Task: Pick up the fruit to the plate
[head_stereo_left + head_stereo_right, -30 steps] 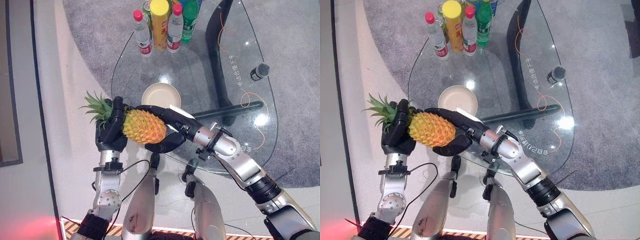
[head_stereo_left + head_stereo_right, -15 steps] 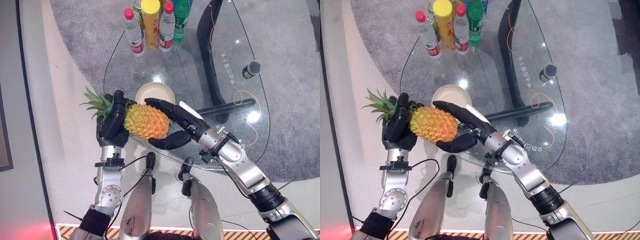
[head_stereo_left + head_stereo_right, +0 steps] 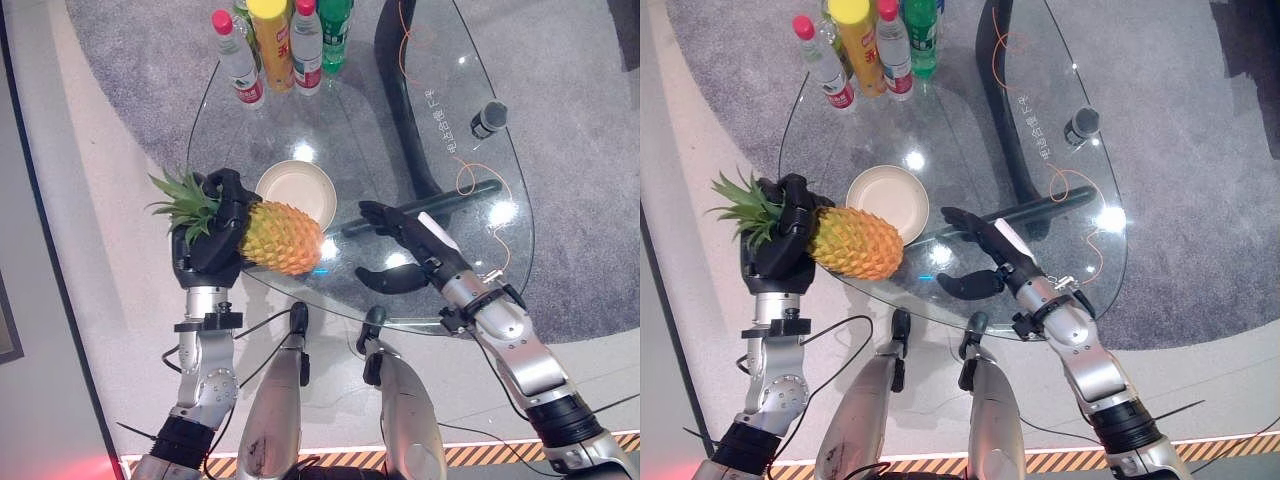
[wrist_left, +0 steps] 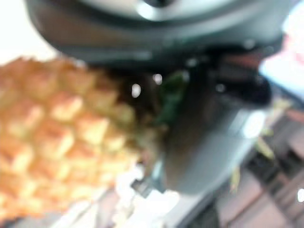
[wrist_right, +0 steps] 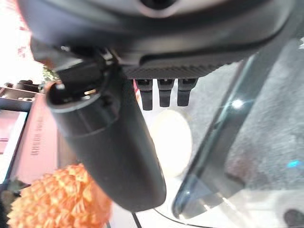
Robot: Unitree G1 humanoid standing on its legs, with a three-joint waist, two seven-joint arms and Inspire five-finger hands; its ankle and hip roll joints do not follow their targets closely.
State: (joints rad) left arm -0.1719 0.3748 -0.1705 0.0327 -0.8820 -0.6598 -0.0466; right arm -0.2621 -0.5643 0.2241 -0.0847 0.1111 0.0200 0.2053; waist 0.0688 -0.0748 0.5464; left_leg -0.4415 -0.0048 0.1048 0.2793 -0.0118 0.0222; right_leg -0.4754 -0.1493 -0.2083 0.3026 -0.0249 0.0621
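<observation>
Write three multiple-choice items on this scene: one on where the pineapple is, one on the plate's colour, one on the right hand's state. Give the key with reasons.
1. Where is the pineapple?
A. Lying on the plate
B. Held in the left hand at the table's edge
C. Standing among the bottles

2. What colour is the plate?
A. Cream
B. Blue
C. Black

3. What is the state of the right hand?
A. Curled round the pineapple
B. Pinching a bottle
C. Open, holding nothing

Key: 1 B, the left hand wraps the crown end, with the fruit over the glass table rim. 2 A, the plate is pale cream. 3 C, its fingers are spread above the glass, apart from the fruit.
</observation>
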